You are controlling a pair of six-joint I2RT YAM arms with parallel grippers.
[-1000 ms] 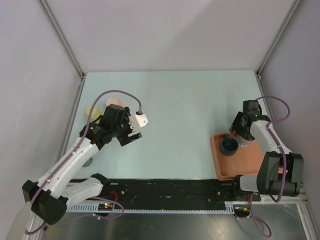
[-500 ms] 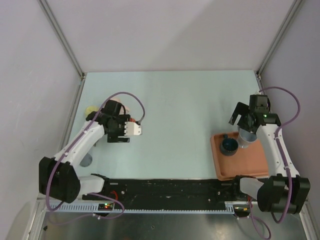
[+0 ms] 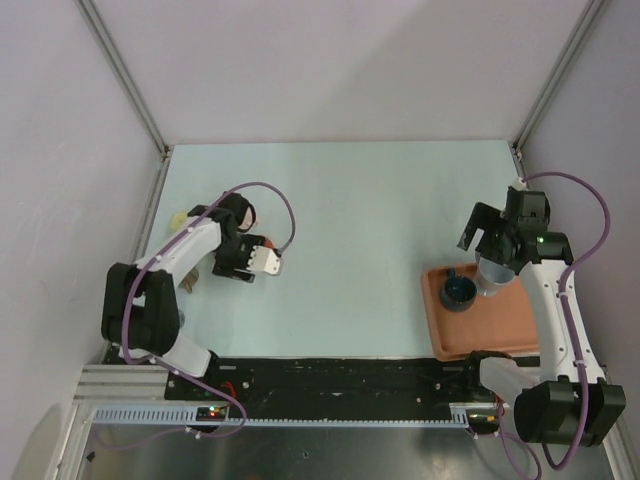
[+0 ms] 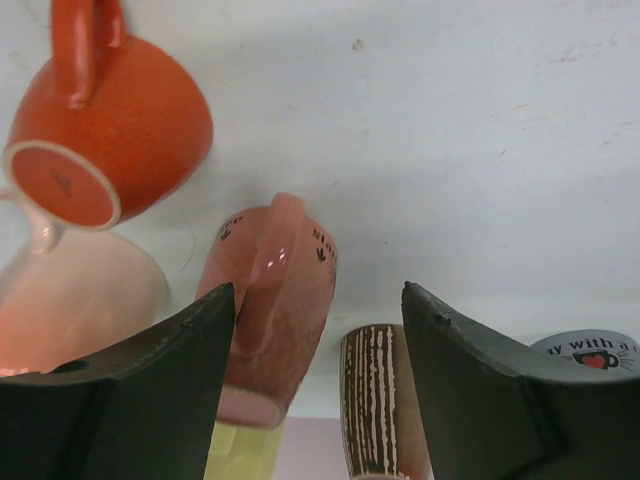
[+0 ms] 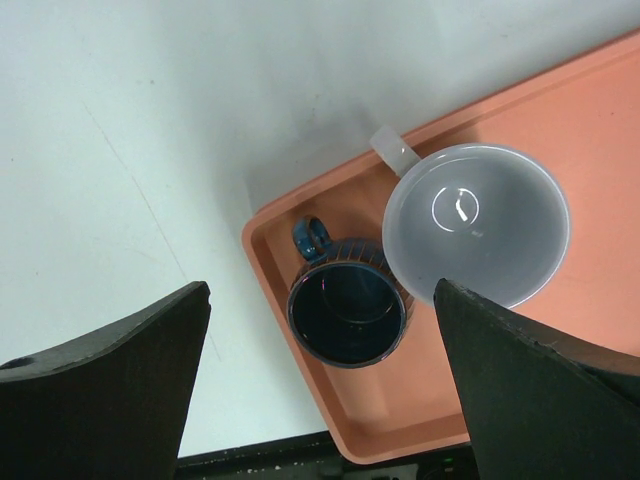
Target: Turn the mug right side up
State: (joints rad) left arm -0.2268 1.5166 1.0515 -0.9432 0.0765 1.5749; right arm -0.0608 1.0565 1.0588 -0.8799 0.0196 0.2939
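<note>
The left claw [image 4: 317,297] stands spread, its fingers either side of the pink mug [image 4: 295,335], probably lined up to pinch it for the flip. The mug is beside an orange mug [image 4: 120,130] at the table's [image 4: 450,120] left side, handle facing the camera and small dark marks on its side. The right claw [image 5: 322,288] hangs spread wide above the tray [image 5: 520,380].

The mug [image 4: 298,300] is salmon pink and finely speckled, with small dark marks near one end and its loop handle facing the left wrist camera. It sits on the left side of the table [image 4: 460,120], close beside an orange mug [image 4: 135,120]. I can't tell whether it is standing or lying on its side.
</note>
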